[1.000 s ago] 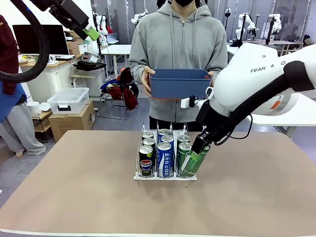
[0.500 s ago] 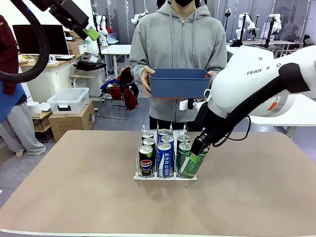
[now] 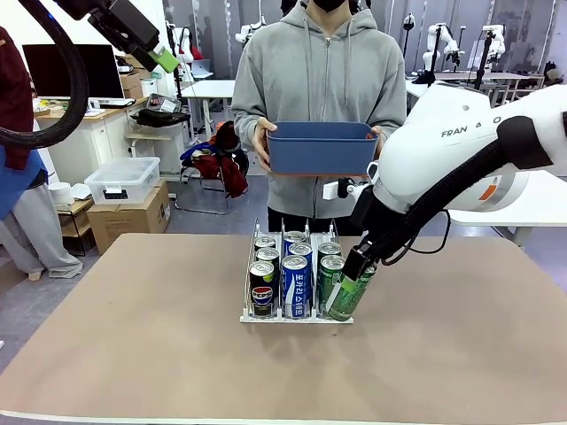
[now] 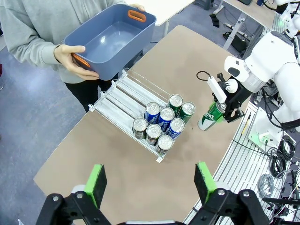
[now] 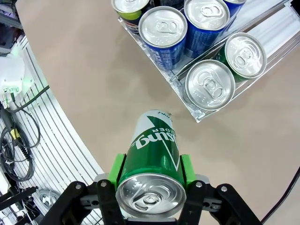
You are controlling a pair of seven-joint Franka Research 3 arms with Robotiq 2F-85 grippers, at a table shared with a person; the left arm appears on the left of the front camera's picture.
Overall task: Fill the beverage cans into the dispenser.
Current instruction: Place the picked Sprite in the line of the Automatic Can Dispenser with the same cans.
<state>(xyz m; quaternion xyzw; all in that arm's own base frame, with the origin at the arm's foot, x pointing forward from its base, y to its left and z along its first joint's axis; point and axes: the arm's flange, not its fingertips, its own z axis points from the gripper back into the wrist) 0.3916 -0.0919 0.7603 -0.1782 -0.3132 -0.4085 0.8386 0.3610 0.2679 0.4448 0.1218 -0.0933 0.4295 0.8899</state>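
Note:
The dispenser is a white wire rack in the middle of the table, also seen from above in the left wrist view and the right wrist view. Several black, blue and green beverage cans stand at its front end. My right gripper is shut on a green can, held tilted just outside the rack's front right corner. High at the far left, my left gripper stands open and holds nothing.
At the far side of the table a person holds an empty blue bin with both hands, above the rack's back end. The brown table lies bare around the rack. A striped metal edge runs along the table.
The right arm has edged slightly down with the green can, which stays tilted by the rack's front right corner. The left arm and the person have not moved.

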